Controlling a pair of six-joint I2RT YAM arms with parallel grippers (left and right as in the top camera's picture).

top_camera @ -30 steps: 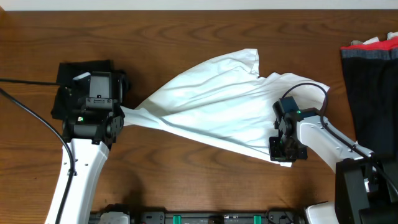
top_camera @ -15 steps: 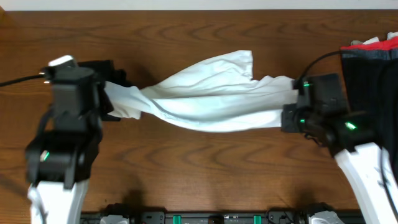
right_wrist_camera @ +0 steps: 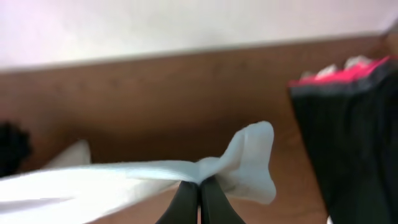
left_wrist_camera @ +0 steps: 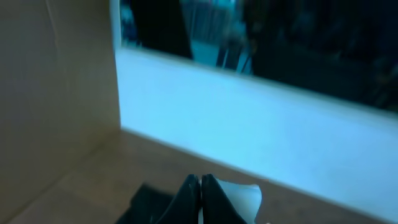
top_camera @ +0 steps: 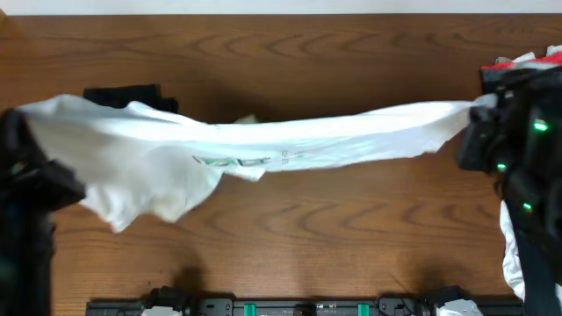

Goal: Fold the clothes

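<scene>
Shirt (top_camera: 307,145) was up off the table (top_camera: 307,254), strung left to right between both arms. Left gripper (left_wrist_camera: 200,186) had its jaws closed, with white cloth right at the tips, so I read it as pinching the left end. Right gripper (right_wrist_camera: 199,186) was clamped on the right end, with a loose lobe of fabric sticking out just past the fingers.

My read on why it was held like this: two end grips pulled apart stretch the bunching out, so it can be laid flat before any fold. It wasn't flat yet. The right half was a narrow, rope-like band, the left half hung as a wide flap, and the logo (top_camera: 230,161) sat near the middle on the lower edge.

Count:
- one white shirt, held at two grip points by two grippers
- one black cloth (top_camera: 123,93) on the table, far left, partly behind the shirt
- one dark stack (right_wrist_camera: 348,124) at the right edge with red and white bits on top, clear of the shirt; probably parked there to keep the middle free
</scene>
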